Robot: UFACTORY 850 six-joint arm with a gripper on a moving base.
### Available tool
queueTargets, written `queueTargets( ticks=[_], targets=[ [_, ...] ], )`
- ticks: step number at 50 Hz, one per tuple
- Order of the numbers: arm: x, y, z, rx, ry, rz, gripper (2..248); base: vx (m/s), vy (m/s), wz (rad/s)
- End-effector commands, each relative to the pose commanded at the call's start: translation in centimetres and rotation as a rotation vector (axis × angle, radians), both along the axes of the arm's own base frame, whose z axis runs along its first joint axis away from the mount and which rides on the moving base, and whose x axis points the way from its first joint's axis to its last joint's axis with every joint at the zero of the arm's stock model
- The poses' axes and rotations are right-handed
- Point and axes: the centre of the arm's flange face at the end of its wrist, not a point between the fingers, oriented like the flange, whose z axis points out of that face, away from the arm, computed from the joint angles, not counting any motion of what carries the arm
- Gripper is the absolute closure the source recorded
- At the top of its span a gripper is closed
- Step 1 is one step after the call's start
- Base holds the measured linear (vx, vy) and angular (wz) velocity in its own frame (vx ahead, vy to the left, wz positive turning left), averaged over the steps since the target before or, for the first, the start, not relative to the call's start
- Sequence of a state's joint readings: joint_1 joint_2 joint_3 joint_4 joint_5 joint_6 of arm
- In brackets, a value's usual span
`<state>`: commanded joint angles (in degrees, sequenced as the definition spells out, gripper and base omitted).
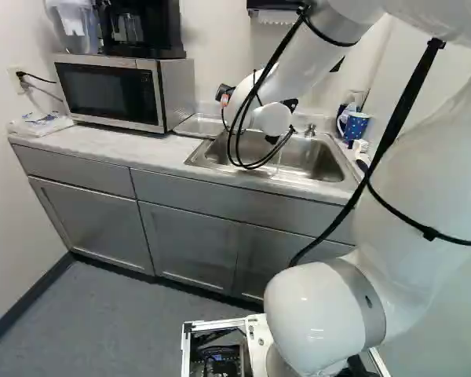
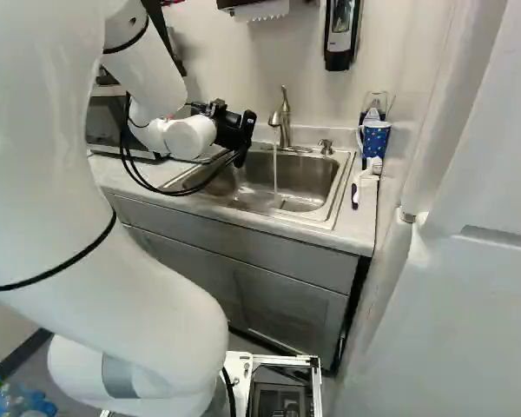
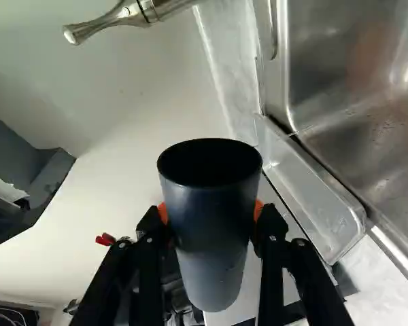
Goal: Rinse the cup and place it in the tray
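I logged my white arm (image 2: pixel 139 321) reaching across the near side toward the counter (image 1: pixel 110 147), where the microwave (image 1: pixel 110 93) stood at left. The sink (image 2: pixel 302 184) lay right of it, with the clear tray (image 1: pixel 198 126) just beside its left edge. Water ran from the faucet (image 2: pixel 284 122) at the sink's far side. My gripper (image 2: pixel 234 130) was clamped on the dark cup (image 3: pixel 211 224), orange pads against opposite sides, holding it up left of the faucet.
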<state>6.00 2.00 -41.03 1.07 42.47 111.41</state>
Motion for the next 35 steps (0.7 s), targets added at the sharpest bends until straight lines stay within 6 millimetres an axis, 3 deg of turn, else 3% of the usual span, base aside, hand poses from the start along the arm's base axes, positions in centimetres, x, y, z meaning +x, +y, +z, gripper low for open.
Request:
queueTargets(
  ticks=[35],
  targets=[
    [0.00,0.00,0.00,-0.006,-0.001,0.000,124,0.000,0.000,0.000]
  ],
)
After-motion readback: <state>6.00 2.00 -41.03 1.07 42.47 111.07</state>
